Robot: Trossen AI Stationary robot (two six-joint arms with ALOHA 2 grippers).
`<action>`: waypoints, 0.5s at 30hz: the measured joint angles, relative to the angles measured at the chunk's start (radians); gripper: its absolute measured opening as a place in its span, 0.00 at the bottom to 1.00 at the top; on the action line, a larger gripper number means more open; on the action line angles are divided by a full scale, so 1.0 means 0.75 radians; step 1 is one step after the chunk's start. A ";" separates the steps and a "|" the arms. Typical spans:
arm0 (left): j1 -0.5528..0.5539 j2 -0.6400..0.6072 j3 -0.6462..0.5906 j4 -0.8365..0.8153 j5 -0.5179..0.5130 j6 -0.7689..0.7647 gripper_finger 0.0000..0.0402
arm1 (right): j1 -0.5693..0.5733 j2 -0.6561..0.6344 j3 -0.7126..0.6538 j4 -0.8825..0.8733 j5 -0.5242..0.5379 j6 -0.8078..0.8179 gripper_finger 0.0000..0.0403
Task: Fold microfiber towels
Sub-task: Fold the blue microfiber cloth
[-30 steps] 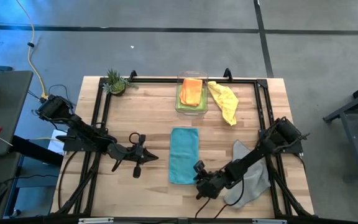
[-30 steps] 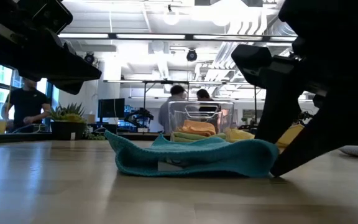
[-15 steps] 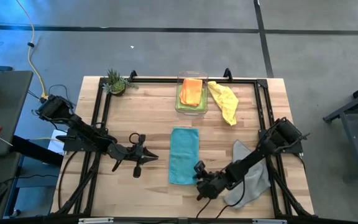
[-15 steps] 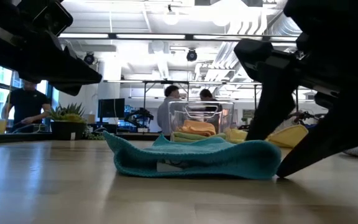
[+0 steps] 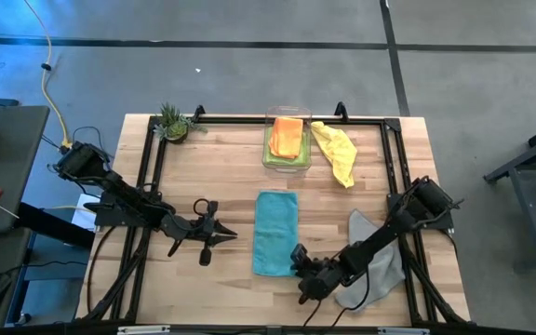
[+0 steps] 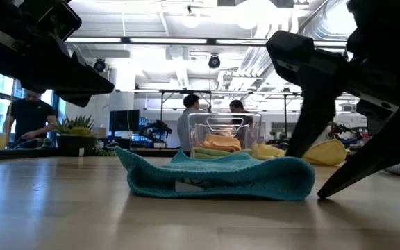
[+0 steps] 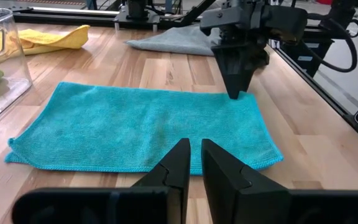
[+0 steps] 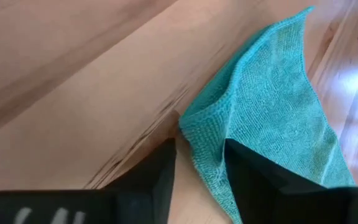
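Teal towel (image 5: 275, 233) lay folded flat on the table (image 5: 221, 177), between both grippers. Right gripper (image 5: 298, 266) sat at its near right corner, jaws parted, corner edge in the gap (image 8: 201, 146), not pinched. Left gripper (image 5: 232, 234) hovered just left of the towel, fingers (image 7: 178, 163) nearly closed, holding nothing. Grey towel (image 5: 380, 265) lay under the right arm; yellow towel (image 5: 336, 152) beside the bin (image 5: 287, 160) holding orange (image 5: 287, 136) over green.

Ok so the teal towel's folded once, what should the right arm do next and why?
Probably close the right gripper on the teal towel's near corner. Its fingers stand apart with that corner between them, nothing gripped, and the towel lies as a long strip that likely needs another fold. The left gripper waits beside it.
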 joint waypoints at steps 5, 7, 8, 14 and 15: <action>0.000 0.000 0.000 0.001 -0.001 0.003 0.08 | -0.001 0.001 -0.002 -0.004 0.003 0.000 0.23; 0.001 0.000 0.000 0.001 -0.001 0.002 0.08 | 0.000 0.002 -0.002 -0.005 0.006 0.000 0.20; 0.001 0.000 0.000 0.001 -0.001 0.001 0.08 | 0.000 0.002 -0.002 -0.005 0.008 0.000 0.19; 0.000 0.000 0.000 0.001 -0.001 0.003 0.08 | -0.002 0.004 -0.005 0.005 0.074 0.009 0.14; 0.000 0.000 0.000 0.001 -0.001 0.003 0.08 | -0.002 0.004 -0.005 0.018 0.083 0.022 0.13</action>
